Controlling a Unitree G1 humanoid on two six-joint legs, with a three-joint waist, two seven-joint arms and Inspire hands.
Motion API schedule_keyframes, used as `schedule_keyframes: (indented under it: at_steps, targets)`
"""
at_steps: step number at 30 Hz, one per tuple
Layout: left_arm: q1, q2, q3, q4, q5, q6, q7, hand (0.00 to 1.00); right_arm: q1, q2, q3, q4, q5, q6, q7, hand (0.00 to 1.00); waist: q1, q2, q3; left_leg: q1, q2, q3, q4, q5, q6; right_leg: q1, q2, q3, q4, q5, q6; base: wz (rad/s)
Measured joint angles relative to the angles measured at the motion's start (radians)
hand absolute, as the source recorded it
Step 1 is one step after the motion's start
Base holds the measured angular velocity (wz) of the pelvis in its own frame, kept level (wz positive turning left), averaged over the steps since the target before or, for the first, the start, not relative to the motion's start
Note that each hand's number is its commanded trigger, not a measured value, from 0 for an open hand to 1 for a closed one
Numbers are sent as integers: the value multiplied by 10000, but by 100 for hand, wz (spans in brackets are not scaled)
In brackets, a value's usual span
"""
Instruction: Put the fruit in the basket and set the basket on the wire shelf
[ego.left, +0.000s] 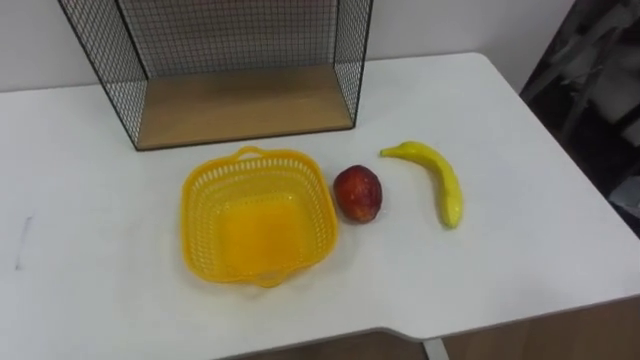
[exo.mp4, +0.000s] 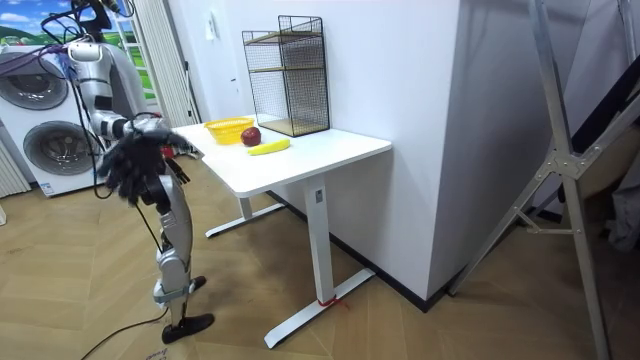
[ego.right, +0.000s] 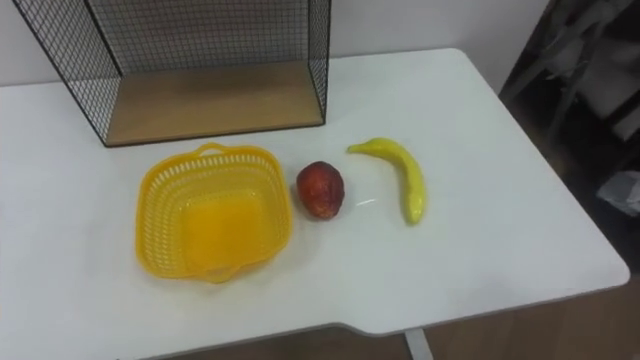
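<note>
An empty yellow plastic basket (ego.left: 258, 222) sits on the white table (ego.left: 90, 150), just in front of the black wire shelf (ego.left: 240, 100) with its wooden floor. A red fruit (ego.left: 357, 193) lies right beside the basket's right rim. Further right lies a yellow banana (ego.left: 435, 177), apart from the red fruit. In the room view I stand at the table's end on the room view's left. My right hand (exo.mp4: 132, 168) is a dark blur low before my body. My left hand (exo.mp4: 158, 128) is held near the table's edge. Neither touches the basket (exo.mp4: 229, 130) or the fruit.
The table's right edge (ego.left: 590, 200) and front edge are well away from the banana. There is bare tabletop left of the basket. In the room view, washing machines (exo.mp4: 40, 120) stand behind me and the shelf (exo.mp4: 290, 75) stands against the wall.
</note>
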Motion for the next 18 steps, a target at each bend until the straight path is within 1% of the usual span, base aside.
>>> schedule_keyframes:
  at_steps: [1, 2, 3, 4, 5, 6, 7, 9, 12, 14, 16, 17, 18]
  targets:
    - [-17, -2, -170, 76, 1, -82, 39, 0, -3, -33, 278, -444, -728, -50, -19, 0, 24, 64, -3, 23, 0, 15, -42, 15, 3, 16, 1, -6, 58, -1, 2, 0]
    - [-24, 0, -238, 101, 0, -101, 50, 0, -7, -66, 448, -619, -987, -67, -6, 0, 40, 81, -3, 28, -1, 14, -42, 18, 6, 25, 1, -18, 58, -1, 1, 4]
    - [-52, 1, -341, 125, 6, -119, 55, 0, -27, -126, 800, -907, -1423, -124, 77, 0, 118, 107, 6, 41, 0, 11, -33, 19, 6, 2, 1, -54, 54, 0, 1, 0]
    - [-118, 2, -480, 130, 15, -126, 56, 0, -23, -161, 1104, -1135, -1901, -162, 231, 0, 244, 108, 9, 44, 0, 19, -27, 19, 6, -7, 1, -39, 49, -1, 1, 0]
    - [-151, 1, -536, 149, 15, -152, 56, 0, -26, -161, 1245, -1248, -2039, -195, 354, 0, 285, 100, 14, 43, 0, 19, -27, 19, 6, -7, 1, -42, 48, 0, 1, 0]
    - [-188, 1, -629, 224, 14, -265, 56, 0, -40, -163, 1552, -1402, -2326, -212, 596, 0, 364, 89, 18, 47, 0, 7, -27, 19, 6, 0, 1, -62, 52, -1, 1, 0]
    - [-220, 2, -723, 345, 5, -357, 56, 0, -44, -167, 1813, -1575, -2423, -213, 847, 0, 504, 76, 26, 84, 1, 8, -30, 19, 6, 24, 1, -56, 50, -1, 1, 0]
    - [-210, 2, -836, 444, -7, -370, 53, 0, -67, -173, 2107, -1653, -2550, -215, 1195, 0, 596, 40, 32, 134, 1, 2, -41, 19, 6, 72, 1, -73, 51, -1, 1, 0]
    - [-140, 7, -975, 446, -4, -369, 35, 0, -169, -191, 2554, -1658, -2552, -214, 1771, 0, 790, -59, 88, 130, 11, -27, -41, 18, 6, 59, 0, -134, 49, -1, 1, 0]
    - [-144, 12, -1087, 445, -3, -368, -38, 0, -175, -194, 2934, -1658, -2542, -209, 2178, 0, 829, -111, 73, 115, 19, -59, -30, 17, 4, 70, -2, -226, 50, -1, 1, 3]
    - [-138, 20, -1332, 455, 3, -352, -237, 0, -260, -206, 3510, -1614, -2544, -196, 2867, 0, 858, -104, 67, 73, 22, -96, 28, 17, 4, 99, -2, -298, 49, 1, 0, 8]
    - [-146, 19, -1390, 453, 10, -352, -268, 0, -287, -206, 3635, -1588, -2544, -193, 3069, 0, 871, -99, 63, 62, 23, -104, 34, 17, 4, 98, -2, -304, 48, 2, -1, 4]
    - [-158, 0, -1398, 452, 31, -353, -375, 0, -314, -209, 3850, -1559, -2544, -156, 3493, 0, 902, -116, 55, 46, 24, -105, 44, 17, 4, 87, -2, -306, 43, 2, -1, 0]
